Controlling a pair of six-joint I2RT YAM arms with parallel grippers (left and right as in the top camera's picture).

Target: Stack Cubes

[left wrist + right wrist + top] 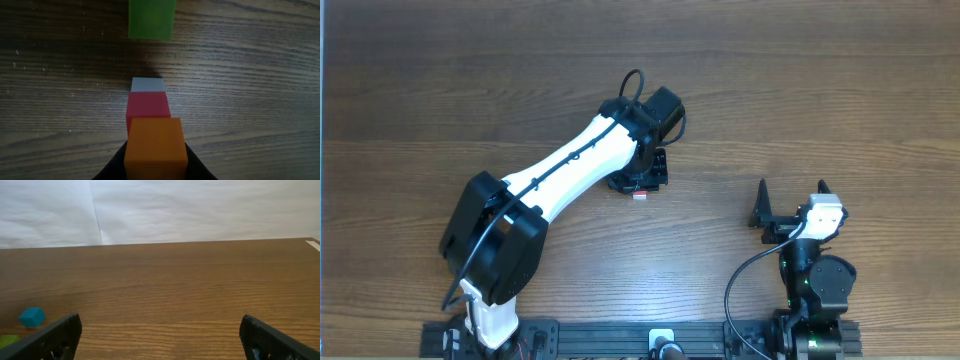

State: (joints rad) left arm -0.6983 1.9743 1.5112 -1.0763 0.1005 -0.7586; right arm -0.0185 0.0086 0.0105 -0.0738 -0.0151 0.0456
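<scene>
The orange cube (155, 142) sits between the fingers of the left gripper (156, 161), near the middle of the bench (840, 80). The gripper is closed to the cube's width, with one dark finger (116, 167) pressed against each of two opposite side faces. In the left wrist view a red cube (147, 106) shows just beyond the orange one and a pale grey cube (147, 85) just beyond that. The three lie in one straight line across the wood grain. The orange cube is square with the red one, its edges parallel and with no visible twist. A cube has no long axis to speak of. I cannot tell whether the orange cube rests on the red one or hangs a little above it. In the top view a sliver of red (640, 194) shows at the edge of the left gripper (640, 180).

The left arm (570, 165) stands at the bottom left and stretches diagonally up and to the right, with its wrist turned so the gripper points down at the bench.

A green cube (150, 17) lies on the bench apart from the line of three, farther along the same direction.

The right arm (815, 275) is folded close over its base at the bottom right. The right gripper (790, 200) is spread wide and holds nothing. It is held roughly level and points across the bench towards the far edge, as the right wrist view shows between its fingers (160, 322). In that view a blue cube (32, 316) sits on the bench well off to one side, with a bit of the green cube (7, 340) near it.
</scene>
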